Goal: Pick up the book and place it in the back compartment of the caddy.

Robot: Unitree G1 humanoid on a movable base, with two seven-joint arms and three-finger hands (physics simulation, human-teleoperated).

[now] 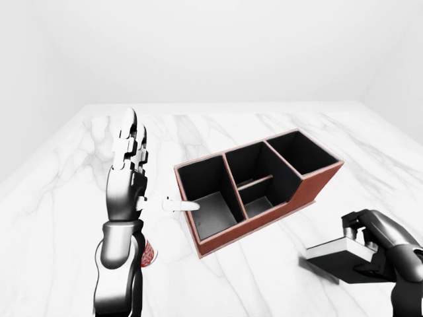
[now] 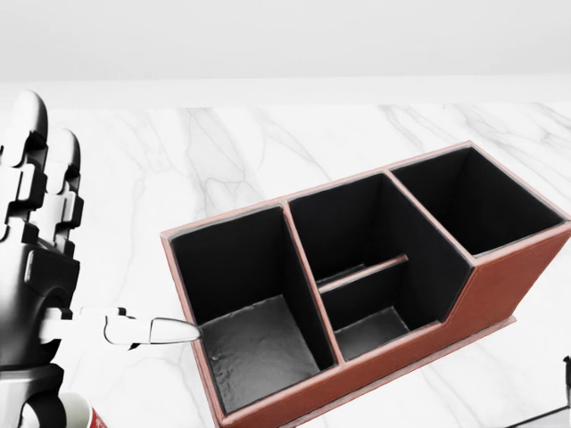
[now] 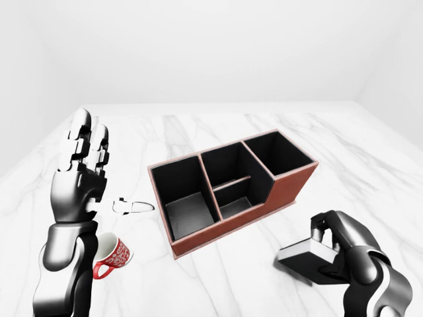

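The book (image 1: 337, 259), dark-covered with a pale page block, hangs flat just above the marble at the lower right of the left-eye view. My right hand (image 1: 362, 243) is shut on its right end, fingers curled over the top. The red-brown caddy (image 1: 310, 186) with black-lined compartments stands slantwise in the middle, left of the book and apart from it. It has a large left section, a middle one split by a low divider, and a right section. My left hand (image 1: 153, 173) stands upright and open left of the caddy, thumb pointing at its left wall.
A red patterned mug (image 3: 114, 255) sits on the white marble tabletop (image 1: 264, 132) just beside my left forearm. The tabletop's far edge runs across the top of the eye views, with pale walls behind it.
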